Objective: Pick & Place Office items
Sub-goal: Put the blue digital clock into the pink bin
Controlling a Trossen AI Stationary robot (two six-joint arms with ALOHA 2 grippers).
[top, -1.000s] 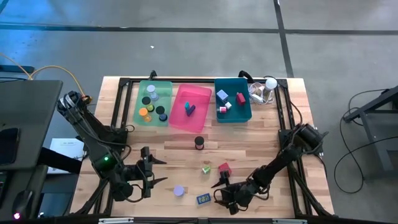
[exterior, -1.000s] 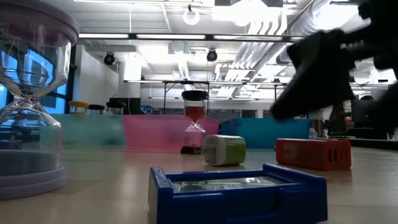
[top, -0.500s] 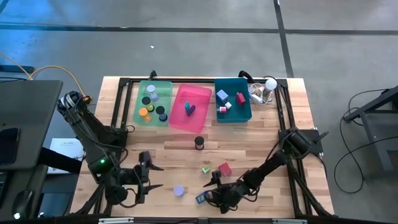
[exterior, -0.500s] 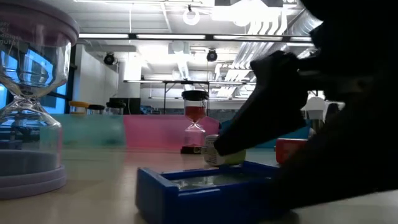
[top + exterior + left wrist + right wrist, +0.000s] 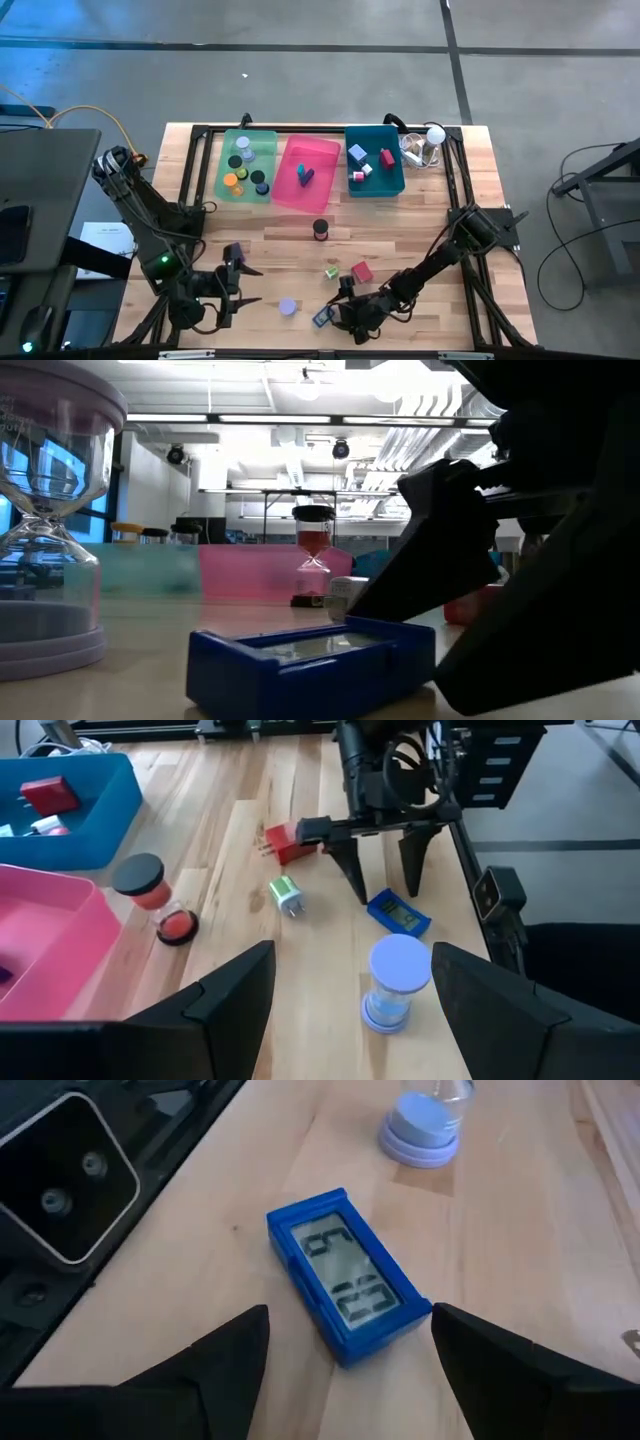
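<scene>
- At lower centre of the high view, our right gripper point(image 5: 336, 303) hangs low over the blue clock point(image 5: 324, 318), fingers spread to either side of it and holding nothing.
- The right wrist view puts the clock point(image 5: 346, 1288) flat on the table point(image 5: 520, 1260), display up, lying diagonally between the two dark fingers point(image 5: 228, 1355).
- We judge the grasp is about to begin; the clock is not yet gripped.
- Our left gripper point(image 5: 244, 285) waits at lower left, open and empty, just left of the lavender timer point(image 5: 288, 306).
- Other items lie near the clock: a green plug point(image 5: 331, 271), a red block point(image 5: 361, 272) and a black-topped timer point(image 5: 320, 229) up the frame.
- The green bin point(image 5: 228, 160), pink bin point(image 5: 322, 150) and teal bin point(image 5: 398, 180) line the upper table, each already holding pieces.
- Risk: the clock sits askew to the fingers, so closing could catch its corners and spin it or push it away.
- Risk: it is thin and flat, so fingertips may scrape the wood or slide over its top.
- Risk: the lavender timer stands close and a swing could topple it.
</scene>
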